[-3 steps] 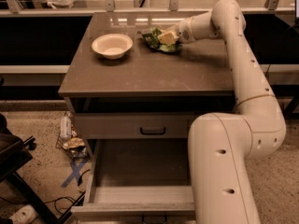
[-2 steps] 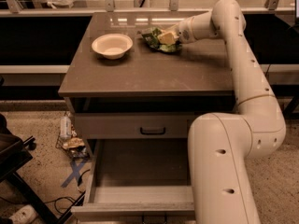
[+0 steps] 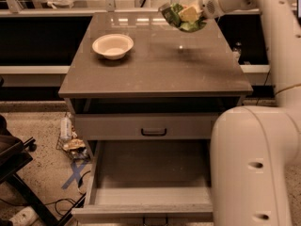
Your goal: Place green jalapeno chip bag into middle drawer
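While the end effector (image 3: 190, 16) is clamped on the crinkled shiny green jalapeno chip bag (image 3: 175, 14), the bag hangs over the grey counter (image 3: 155, 74), far right corner, apparently clear of the surface. Round white bowl (image 3: 113, 46) sits far left. Wide grey middle drawer (image 3: 150, 173) stands pulled out below, well apart.

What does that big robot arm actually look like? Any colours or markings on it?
Smooth, cream-white arm of thick rounded tube segments, with two small dark round holes in the bulky near joint. Its gripper, over the far right of the cabinet top, is cream-white too.
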`<action>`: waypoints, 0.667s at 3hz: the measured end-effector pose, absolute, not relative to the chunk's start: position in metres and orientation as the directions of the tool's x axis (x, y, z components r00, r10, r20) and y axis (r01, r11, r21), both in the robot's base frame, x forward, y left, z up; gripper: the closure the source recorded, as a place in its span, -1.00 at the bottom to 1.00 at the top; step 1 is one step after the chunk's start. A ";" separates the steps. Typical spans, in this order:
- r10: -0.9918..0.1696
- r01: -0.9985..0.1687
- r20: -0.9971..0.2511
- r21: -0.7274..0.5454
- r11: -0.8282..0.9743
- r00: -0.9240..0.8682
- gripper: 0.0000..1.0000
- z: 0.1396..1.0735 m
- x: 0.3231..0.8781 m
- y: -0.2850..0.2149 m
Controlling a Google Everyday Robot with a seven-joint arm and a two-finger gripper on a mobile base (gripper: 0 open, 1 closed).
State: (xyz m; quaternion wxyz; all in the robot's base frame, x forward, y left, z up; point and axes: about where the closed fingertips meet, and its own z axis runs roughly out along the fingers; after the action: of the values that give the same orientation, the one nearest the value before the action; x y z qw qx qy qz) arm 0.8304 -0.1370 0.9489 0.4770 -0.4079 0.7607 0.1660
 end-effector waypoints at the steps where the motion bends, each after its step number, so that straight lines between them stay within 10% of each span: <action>1: -0.516 -0.739 -0.824 -0.193 0.646 -0.235 1.00 0.999 0.792 -0.162; 2: -0.501 -0.661 -0.832 -0.238 0.711 -0.239 1.00 1.053 0.746 -0.195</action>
State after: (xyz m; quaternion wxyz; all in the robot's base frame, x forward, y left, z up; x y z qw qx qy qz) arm 0.7458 -0.1951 1.0531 0.4926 -0.3710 0.7830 0.0813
